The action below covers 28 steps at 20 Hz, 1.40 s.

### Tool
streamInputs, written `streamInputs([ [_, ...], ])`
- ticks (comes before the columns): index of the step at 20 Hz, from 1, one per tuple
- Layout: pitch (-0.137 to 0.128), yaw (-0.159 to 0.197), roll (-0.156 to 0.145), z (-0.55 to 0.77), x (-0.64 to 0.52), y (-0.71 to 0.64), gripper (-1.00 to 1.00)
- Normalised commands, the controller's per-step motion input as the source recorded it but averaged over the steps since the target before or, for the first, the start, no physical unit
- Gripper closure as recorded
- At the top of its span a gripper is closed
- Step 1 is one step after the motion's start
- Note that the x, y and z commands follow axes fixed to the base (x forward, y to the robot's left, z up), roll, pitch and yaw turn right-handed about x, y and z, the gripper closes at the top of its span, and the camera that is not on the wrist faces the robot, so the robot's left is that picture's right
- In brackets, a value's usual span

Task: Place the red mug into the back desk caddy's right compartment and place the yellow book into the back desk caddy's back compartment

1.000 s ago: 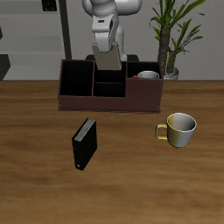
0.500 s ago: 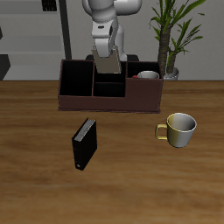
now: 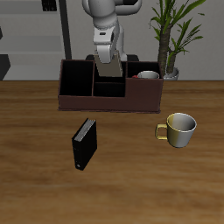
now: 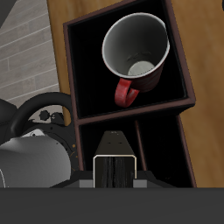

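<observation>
Nearest the front edge of the wooden surface point(image 3: 35, 175) we see a black book point(image 3: 83, 144) standing upright, well apart from everything else. A bit farther back, off to the side, a cream mug point(image 3: 180, 129) sits upright on the surface with its handle pointing toward the black book's side. Farther back we have the back desk caddy point(image 3: 109, 87), a long dark maroon box with black cells, standing lengthwise across the surface. The red mug point(image 3: 147, 75) is already inside the caddy's right compartment point(image 3: 149, 87); in the exterior view only its pale rim and a bit of red show above the wall. In the wrist view we see the red mug point(image 4: 136, 51) upright in that wide cell, grey-white inside, handle pointing toward the divider next to the narrower cells. Over the caddy's middle cells the arm hangs down with the gripper point(image 3: 108, 68) at the far part of the caddy. The yellow book point(image 3: 109, 63) shows as a tan slab at the gripper, upright. In the wrist view we see the book point(image 4: 115, 166) end-on between the fingers, pale edges around a dark face, over a narrow back cell; the gripper is closed on it, fingers narrowly apart at book thickness. We cannot tell whether the book touches the cell floor. Behind the caddy a potted plant point(image 3: 171, 35) stands at the far edge.
</observation>
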Motion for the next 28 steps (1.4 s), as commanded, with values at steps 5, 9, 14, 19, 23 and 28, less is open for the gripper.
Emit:
streamInputs([
  [5,0.044,0.014,0.008,-0.25,0.01,0.05,1.00],
  [9,0.041,0.001,-0.004,-0.18,0.02,0.00,1.00],
  [14,0.041,0.006,-0.011,-0.22,0.03,-0.03,1.00],
  [19,0.031,0.009,0.003,-0.16,-0.01,-0.03,1.00],
  [23,0.057,0.016,-0.002,-0.33,0.05,0.01,1.00],
  [28,0.035,0.002,0.008,-0.19,0.02,0.01,1.00],
])
